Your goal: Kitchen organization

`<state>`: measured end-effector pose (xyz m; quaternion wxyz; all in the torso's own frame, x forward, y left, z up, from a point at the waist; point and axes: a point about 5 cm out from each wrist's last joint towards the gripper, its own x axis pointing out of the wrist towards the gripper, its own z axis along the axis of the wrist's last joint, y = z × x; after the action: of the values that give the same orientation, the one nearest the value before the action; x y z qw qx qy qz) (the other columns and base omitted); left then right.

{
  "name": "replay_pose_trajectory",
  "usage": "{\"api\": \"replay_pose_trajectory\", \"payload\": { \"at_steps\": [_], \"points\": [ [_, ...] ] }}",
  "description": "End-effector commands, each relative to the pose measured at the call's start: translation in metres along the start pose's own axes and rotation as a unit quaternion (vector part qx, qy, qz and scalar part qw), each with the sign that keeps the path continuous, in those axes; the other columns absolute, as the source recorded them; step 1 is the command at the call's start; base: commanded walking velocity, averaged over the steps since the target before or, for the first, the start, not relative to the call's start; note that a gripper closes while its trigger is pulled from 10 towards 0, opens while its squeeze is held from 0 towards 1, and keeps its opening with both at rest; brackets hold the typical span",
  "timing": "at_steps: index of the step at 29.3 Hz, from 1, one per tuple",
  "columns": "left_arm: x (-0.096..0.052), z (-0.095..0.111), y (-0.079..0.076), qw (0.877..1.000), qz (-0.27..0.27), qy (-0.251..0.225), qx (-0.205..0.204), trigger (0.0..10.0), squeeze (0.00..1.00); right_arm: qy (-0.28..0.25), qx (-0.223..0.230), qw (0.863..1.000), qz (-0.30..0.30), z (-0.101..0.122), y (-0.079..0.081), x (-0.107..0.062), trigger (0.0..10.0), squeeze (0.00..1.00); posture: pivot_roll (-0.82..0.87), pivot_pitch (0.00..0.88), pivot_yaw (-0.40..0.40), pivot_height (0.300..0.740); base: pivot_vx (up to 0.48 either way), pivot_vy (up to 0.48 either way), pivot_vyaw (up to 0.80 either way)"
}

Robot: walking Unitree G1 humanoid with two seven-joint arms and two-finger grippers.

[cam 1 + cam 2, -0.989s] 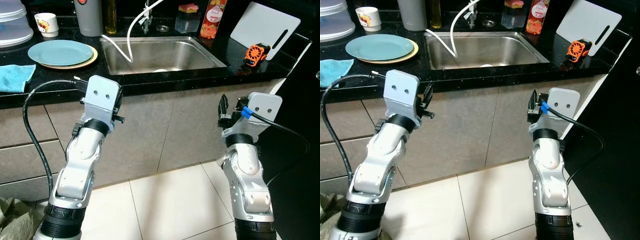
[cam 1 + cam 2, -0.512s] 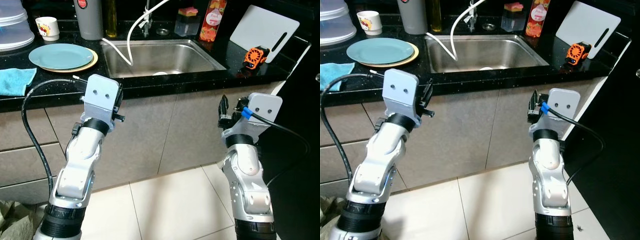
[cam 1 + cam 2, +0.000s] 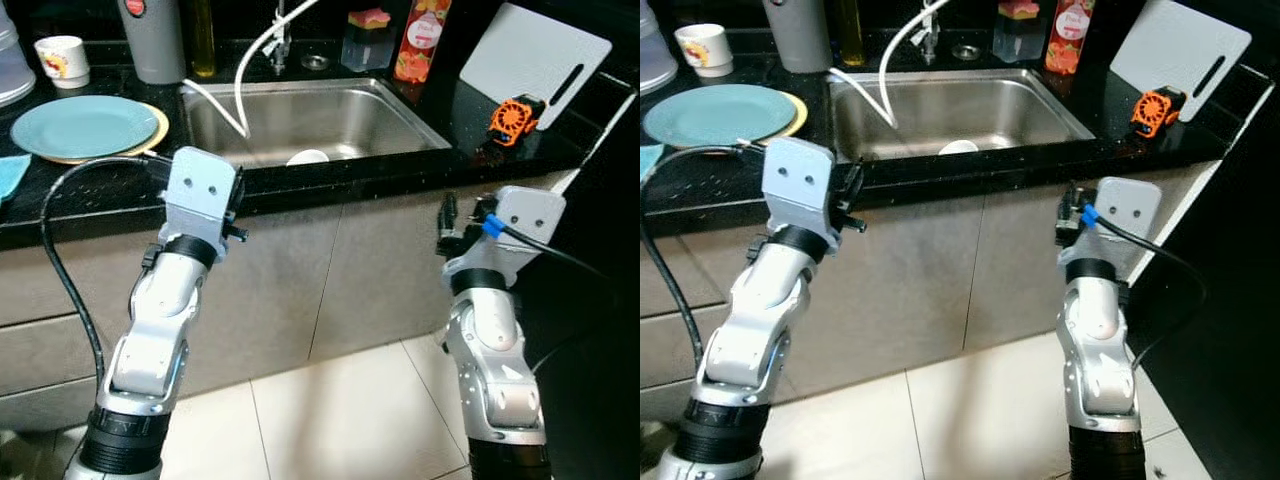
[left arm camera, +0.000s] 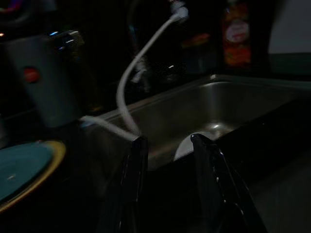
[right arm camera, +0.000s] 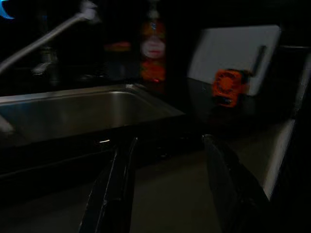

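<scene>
A: Where are the grippers?
B: Left gripper (image 4: 167, 160) and right gripper (image 5: 167, 160) both hover before the black worktop (image 3: 400, 170), jaws apart, empty.
A: And the dishes?
B: White bowl (image 3: 307, 157) in the sink (image 3: 340, 115); blue plate (image 3: 80, 125) on the worktop, left of it.

Pale square floor tiles (image 3: 330, 400) with thin dark grout lines lie below the flat grey cabinet fronts (image 3: 370, 270). A narrow vertical seam divides the fronts near the middle, and a horizontal drawer line crosses the left one.
</scene>
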<state>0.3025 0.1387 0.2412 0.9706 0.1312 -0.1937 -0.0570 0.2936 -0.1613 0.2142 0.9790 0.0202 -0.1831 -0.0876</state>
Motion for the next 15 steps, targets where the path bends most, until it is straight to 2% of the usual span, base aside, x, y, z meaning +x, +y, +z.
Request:
{"api": "replay_pose_trajectory", "payload": {
  "at_steps": [1, 8, 15],
  "points": [
    [0.0009, 0.0012, -0.0033, 1.000, -0.007, -0.004, 0.006, 10.0, 0.00, -0.002, -0.005, 1.000, -0.007, 0.0004, -0.0040, -0.0006, 10.0, 0.00, 0.19, 0.040, -0.054, 0.740, 0.480, 0.000, 0.00],
    [0.0010, 0.0008, -0.0034, 1.000, -0.007, -0.003, 0.006, 10.0, 0.00, -0.002, -0.005, 1.000, -0.008, 0.0003, -0.0042, -0.0007, 10.0, 0.00, 0.19, 0.040, -0.054, 0.740, 0.480, 0.000, 0.00],
    [0.0010, 0.0001, -0.0032, 1.000, -0.005, 0.000, 0.005, 10.0, 0.00, -0.002, -0.005, 1.000, -0.008, 0.0004, -0.0040, -0.0007, 10.0, 0.00, 0.19, 0.039, -0.055, 0.740, 0.321, 0.000, 0.00]
  ]
}}
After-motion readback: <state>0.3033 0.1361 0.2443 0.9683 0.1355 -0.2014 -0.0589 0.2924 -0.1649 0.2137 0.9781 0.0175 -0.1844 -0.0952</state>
